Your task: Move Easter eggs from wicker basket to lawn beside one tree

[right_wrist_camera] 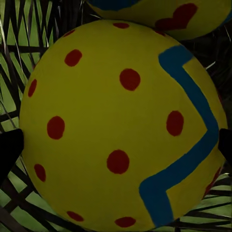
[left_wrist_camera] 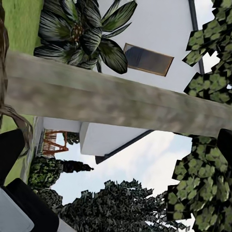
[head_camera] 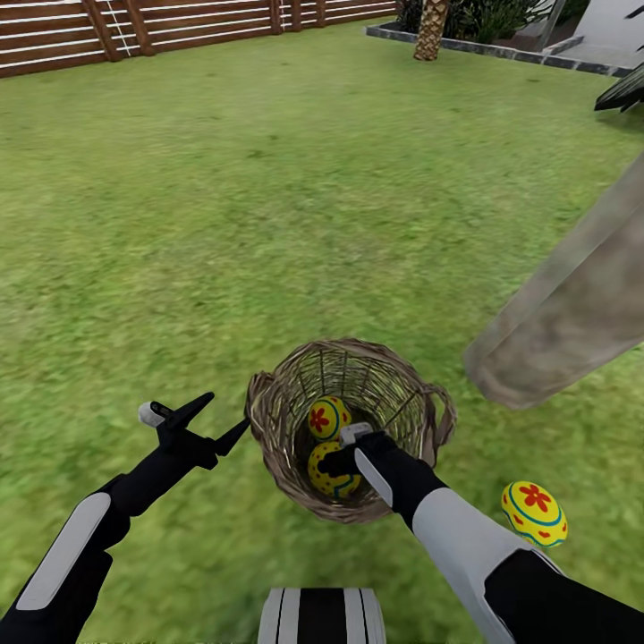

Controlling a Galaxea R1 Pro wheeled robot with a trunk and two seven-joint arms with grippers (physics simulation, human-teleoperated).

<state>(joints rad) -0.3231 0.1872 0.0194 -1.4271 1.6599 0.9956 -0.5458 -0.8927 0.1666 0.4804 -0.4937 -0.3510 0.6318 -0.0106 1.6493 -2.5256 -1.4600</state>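
- Brown slatted wooden fence (head_camera: 179, 27) far off, left of the scaly palm trunk (head_camera: 430, 29).
- Grey stone kerb (head_camera: 501, 49) edging the bed right at the palm trunk's foot.
- Dark shrubs (head_camera: 483, 16) just right of the palm trunk.
- White house wall (left_wrist_camera: 159, 29) with a brown-framed window (left_wrist_camera: 148, 59), seen from the left wrist camera.
- Broad-leaved dark plant (left_wrist_camera: 84, 34) beside that window.

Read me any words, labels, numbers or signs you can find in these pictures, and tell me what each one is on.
There is no readable text.
The eggs carry painted patterns only: the dotted egg in the wicker basket has red dots and a blue zigzag; the egg on the lawn has a red flower.
The house wall and fence show no lettering or signs.
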